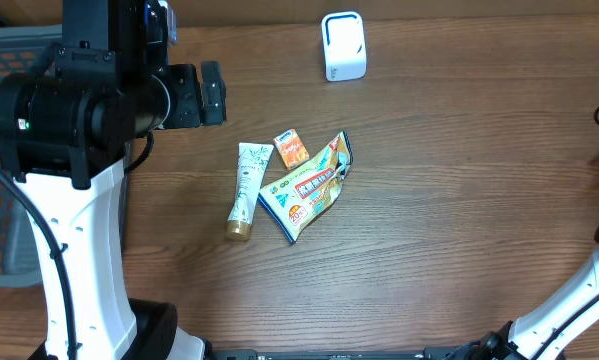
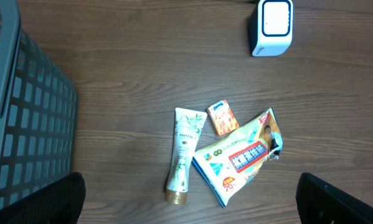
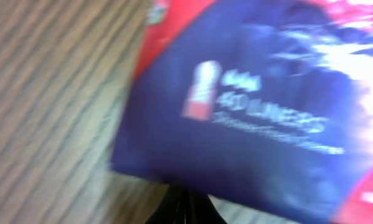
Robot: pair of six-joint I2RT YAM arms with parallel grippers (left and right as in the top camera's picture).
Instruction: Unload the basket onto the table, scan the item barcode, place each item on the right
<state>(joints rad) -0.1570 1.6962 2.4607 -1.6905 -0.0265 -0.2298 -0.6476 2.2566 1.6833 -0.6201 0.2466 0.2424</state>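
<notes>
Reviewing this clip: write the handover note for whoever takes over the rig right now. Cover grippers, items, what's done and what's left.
Left gripper: open, empty, left of the items.
Right gripper: shut. A blurred blue-and-red packet fills its wrist view, but I cannot tell if it is gripped.
Items: the tube, small orange box and printed pouch lie together mid-table. The white scanner stands apart at the far edge.
Done: no item is at the scanner yet.
Left: present a barcode to the scanner, probably the packet's first.
</notes>
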